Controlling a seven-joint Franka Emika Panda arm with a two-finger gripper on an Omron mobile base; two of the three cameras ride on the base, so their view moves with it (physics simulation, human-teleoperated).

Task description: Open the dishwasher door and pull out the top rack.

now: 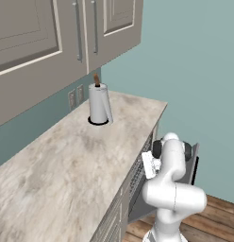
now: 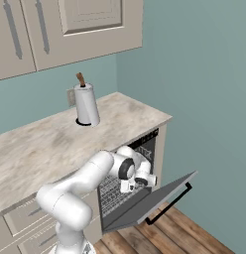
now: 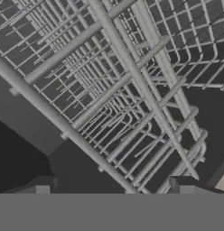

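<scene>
gripper [image 3: 111, 187] jaws wide, over top rack [image 3: 132, 90]

A beige marbled counter [image 1: 67, 160] runs from the lower left of the frame toward the centre right. A white paper towel roll [image 1: 99, 103] stands upright on its dark round base near the counter's far end.

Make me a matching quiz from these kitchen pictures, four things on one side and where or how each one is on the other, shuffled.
1. dishwasher door
2. paper towel roll
3. end effector
4. rack

A. upright on the counter, near the wall
B. hanging partly open, handle toward the floor
C. open, at the dishwasher's mouth
D. wire grid inside the dishwasher

Pairs: 1-B, 2-A, 3-C, 4-D
</scene>
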